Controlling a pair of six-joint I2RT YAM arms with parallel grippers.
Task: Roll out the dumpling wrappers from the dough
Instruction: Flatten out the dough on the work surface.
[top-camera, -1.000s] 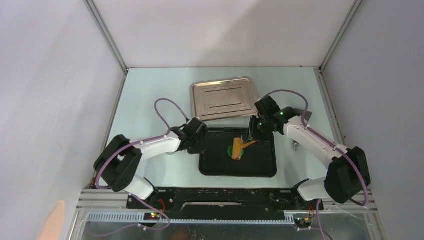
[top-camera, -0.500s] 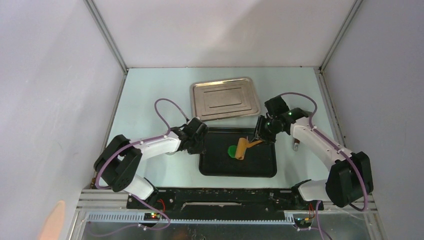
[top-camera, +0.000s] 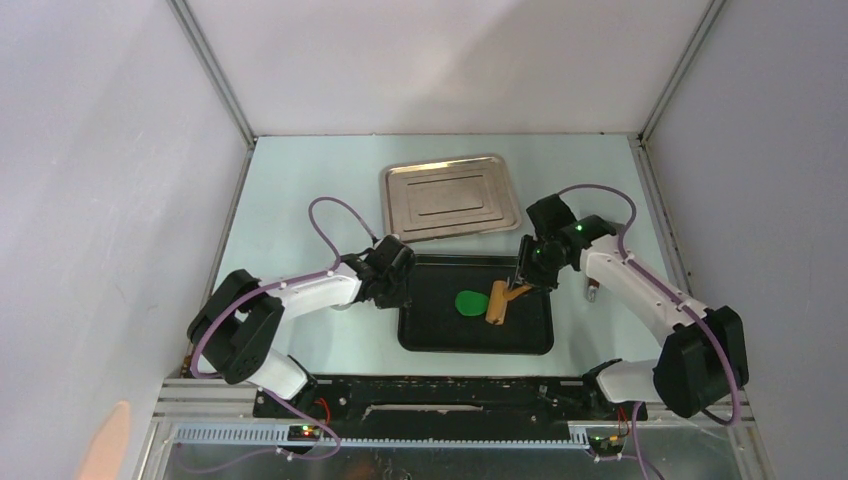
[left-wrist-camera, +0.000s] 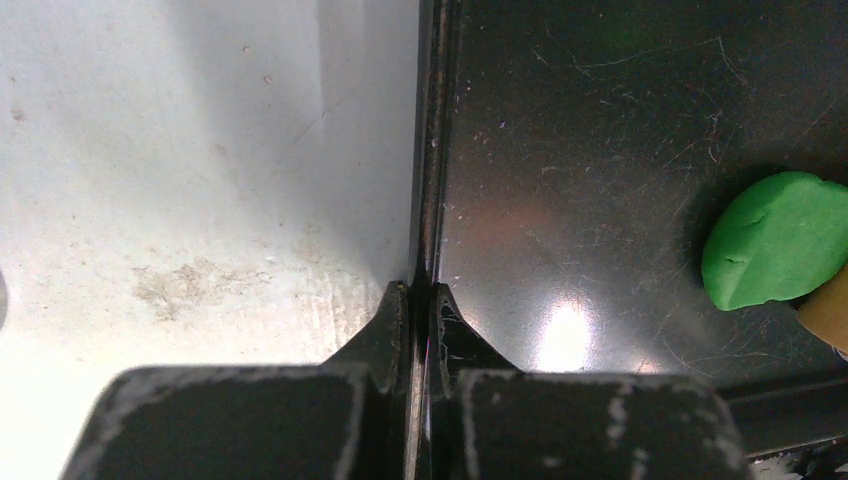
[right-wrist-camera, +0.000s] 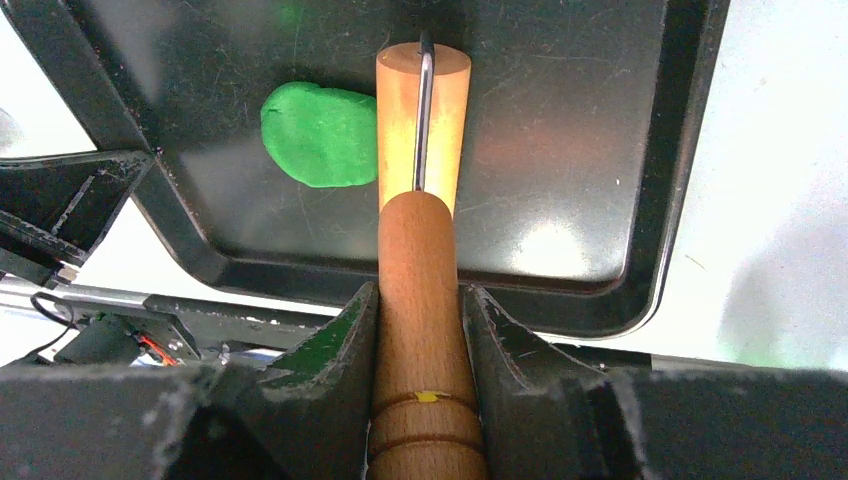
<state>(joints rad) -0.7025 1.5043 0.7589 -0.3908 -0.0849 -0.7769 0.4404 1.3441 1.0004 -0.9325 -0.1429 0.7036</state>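
Observation:
The green dough lies as a flattened oval in the middle of the black tray. No round dumpling wrappers show. My right gripper is shut on the handle of the tan wooden roller, whose head rests on the tray just right of the dough, touching its edge. My left gripper is shut on the tray's left rim, pinching it between both fingers.
A steel tray lies upside down behind the black tray. A small grey object sits on the table right of the black tray, partly under the right arm. Enclosure walls stand on three sides.
The right gripper has drawn the roller to the right, off the top of the dough and onto the tray beside it. The dough now shows whole. The left arm has not moved.

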